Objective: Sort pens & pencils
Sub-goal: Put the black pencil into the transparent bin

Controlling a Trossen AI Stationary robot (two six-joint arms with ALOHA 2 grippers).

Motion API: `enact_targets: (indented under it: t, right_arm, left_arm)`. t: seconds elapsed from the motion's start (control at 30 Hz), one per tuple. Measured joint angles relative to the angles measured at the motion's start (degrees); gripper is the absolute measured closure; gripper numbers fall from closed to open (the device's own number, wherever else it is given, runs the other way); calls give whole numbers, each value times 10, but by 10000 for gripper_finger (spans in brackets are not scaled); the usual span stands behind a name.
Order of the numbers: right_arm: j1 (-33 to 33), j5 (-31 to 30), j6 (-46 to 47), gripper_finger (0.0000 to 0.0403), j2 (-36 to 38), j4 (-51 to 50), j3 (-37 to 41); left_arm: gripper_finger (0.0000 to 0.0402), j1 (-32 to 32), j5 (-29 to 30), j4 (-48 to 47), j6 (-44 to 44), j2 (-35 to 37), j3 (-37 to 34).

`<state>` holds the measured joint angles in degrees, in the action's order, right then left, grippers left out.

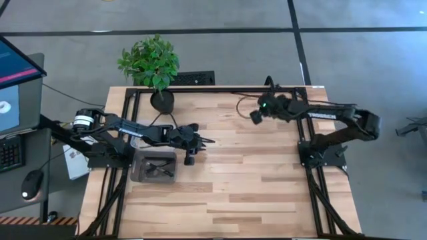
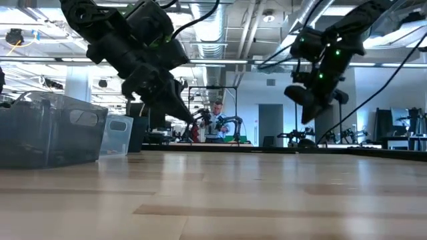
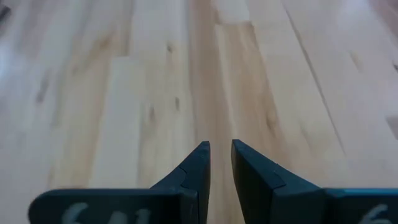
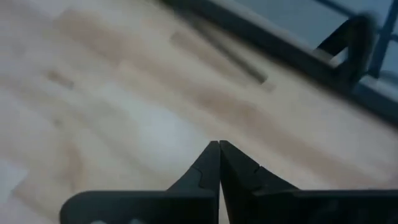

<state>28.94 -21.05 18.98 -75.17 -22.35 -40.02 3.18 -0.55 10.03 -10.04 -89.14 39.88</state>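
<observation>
Several dark pens and pencils [image 1: 160, 168] lie inside a grey bin [image 1: 141, 175] at the table's left, resting on its bottom. My left gripper [image 1: 208, 141] hovers just right of the bin, above bare wood. Its fingers [image 3: 196, 163] are open by a narrow gap with nothing between them. My right gripper [image 1: 254, 117] hangs raised over the far right part of the table [image 1: 253, 180], shut and empty [image 4: 219, 144]. In the right wrist view a blurred brownish streak [image 4: 217, 53] lies on the wood near the frame bar; whether it is a pencil I cannot tell.
A potted plant [image 1: 153, 63] stands at the far edge, left of centre. The low view shows the see-through bin [image 2: 47, 130] at left with a second bin [image 2: 117, 135] behind it. Black frame rails [image 1: 220, 89] border the table. A person [image 2: 217, 120] shows far off in the room.
</observation>
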Motion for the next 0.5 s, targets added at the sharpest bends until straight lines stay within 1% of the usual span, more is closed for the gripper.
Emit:
enact_targets:
  t: [0.2, 0.4, 0.5]
  right_arm:
    - [57, -1, -57, 354, 34, 6, -17]
    - [79, 2, -64, 351, 36, 5, -17]
    - [82, 3, -76, 339, 36, 5, -17]
  left_arm:
    - [345, 12, 27, 33, -9, 0, 0]
    - [345, 32, 40, 46, -20, 0, 0]
    - [345, 42, 40, 45, -30, 0, 0]
